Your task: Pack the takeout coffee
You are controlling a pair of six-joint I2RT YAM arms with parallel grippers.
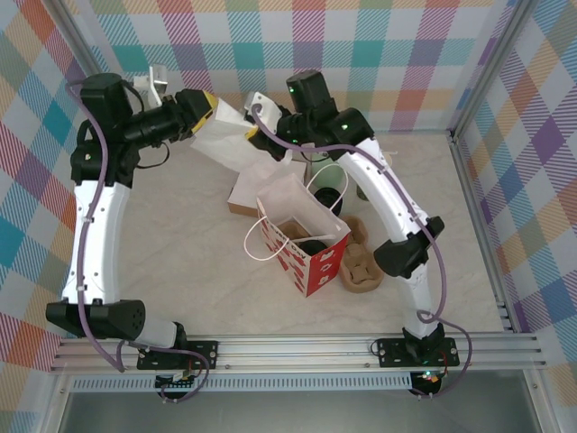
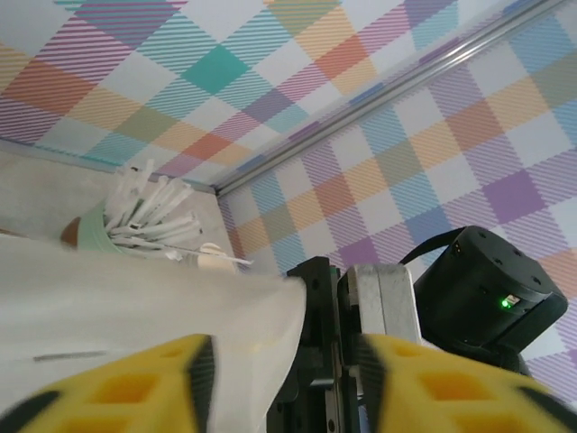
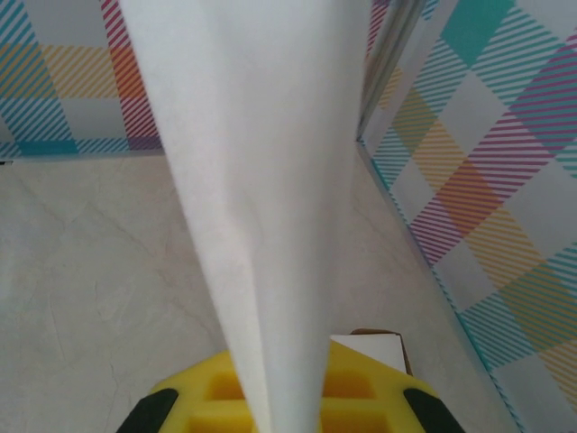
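While my left gripper point(image 1: 207, 114) stands open around the edge of a sheet of white paper, my right gripper point(image 1: 252, 132) pinches that sheet. Right of them, the takeout coffee point(image 1: 312, 245) sits inside a red gift bag point(image 1: 315, 267), beside a cardboard cup carrier point(image 1: 362, 269).

Bright, even lighting throughout
Only soft shadows are cast on the counter point(image 1: 180, 262); the white paper point(image 3: 261, 180) and yellow fingers point(image 2: 433, 388) are blurred in the wrist views
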